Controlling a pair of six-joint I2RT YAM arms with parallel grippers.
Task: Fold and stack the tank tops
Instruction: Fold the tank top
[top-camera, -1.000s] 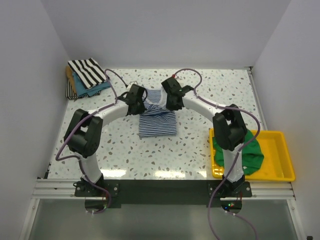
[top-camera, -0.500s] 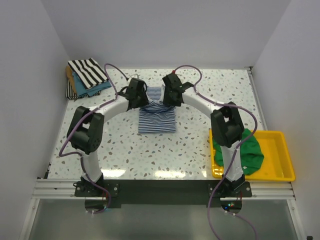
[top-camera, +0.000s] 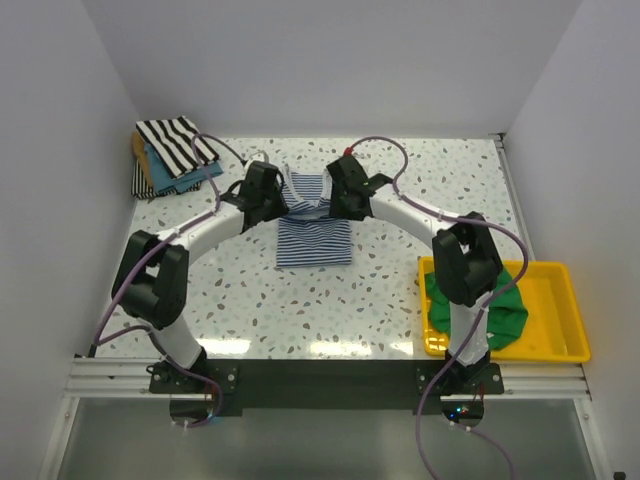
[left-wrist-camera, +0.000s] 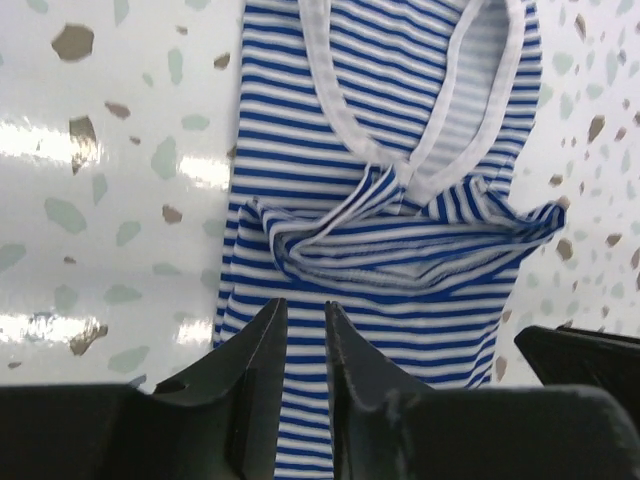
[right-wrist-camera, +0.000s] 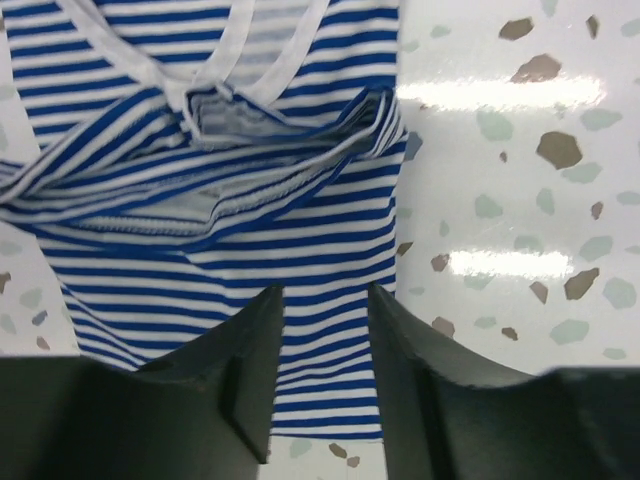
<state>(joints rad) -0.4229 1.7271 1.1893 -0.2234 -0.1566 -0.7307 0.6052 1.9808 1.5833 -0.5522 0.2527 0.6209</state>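
The blue-and-white striped tank top lies flat mid-table, neckline at the far end, with a bunched fold across its middle. My left gripper hovers over its left part, jaws a narrow gap apart and empty. My right gripper hovers over its right part, open and empty. The green tank top lies crumpled in the yellow tray. A stack of folded tops with the black-and-white striped one on top sits at the back left.
White walls close in the table on the left, back and right. The tray stands at the near right beside the right arm's base. Cables loop above both wrists.
The left arm's elbow has swung down and left, and its gripper has risen slightly. The right gripper has barely moved. The striped top stays on the table.
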